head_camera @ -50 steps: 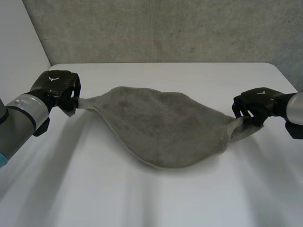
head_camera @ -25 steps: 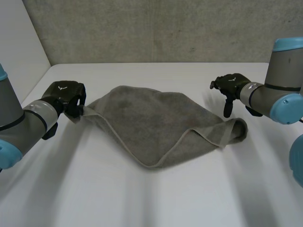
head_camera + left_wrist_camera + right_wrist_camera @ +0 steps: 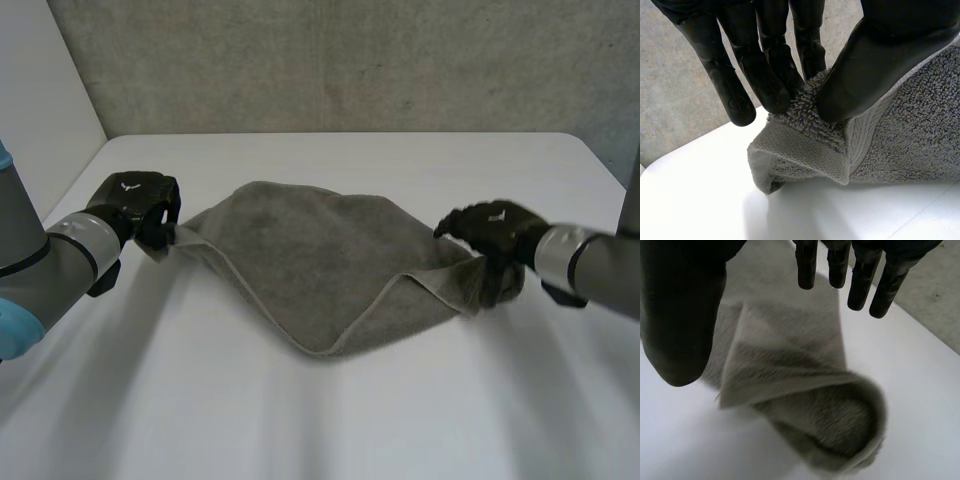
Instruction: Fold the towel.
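On the white table (image 3: 300, 430): the grey towel (image 3: 320, 260) is lying loosely in the middle, its long axis running left to right between the two hands and one hemmed edge running toward its near point.
At the left end: the left hand (image 3: 135, 200) is gripping the towel's left corner (image 3: 800, 145) just off the table.
Left fingers: the thumb (image 3: 875, 65) is pressing the terry cloth against the fingers (image 3: 765, 80), which are reaching almost straight; the corner is bunching and drooping below the pinch.
At the right end: the right hand (image 3: 495, 232) is hanging over the right corner (image 3: 810, 410), which is lying rolled over on itself on the table.
Right fingers: they are reaching straight and standing wide of the thumb, holding nothing; whether any fingertip is brushing the cloth cannot be told.
Deciding relation: the rolled corner is lying under the right palm, in the gap between thumb and fingers, so the right hand is the nearer one by far.
Likely next need: the right hand is probably lining up to come down and pinch that corner, matching the left, before both can carry their ends over for a fold.
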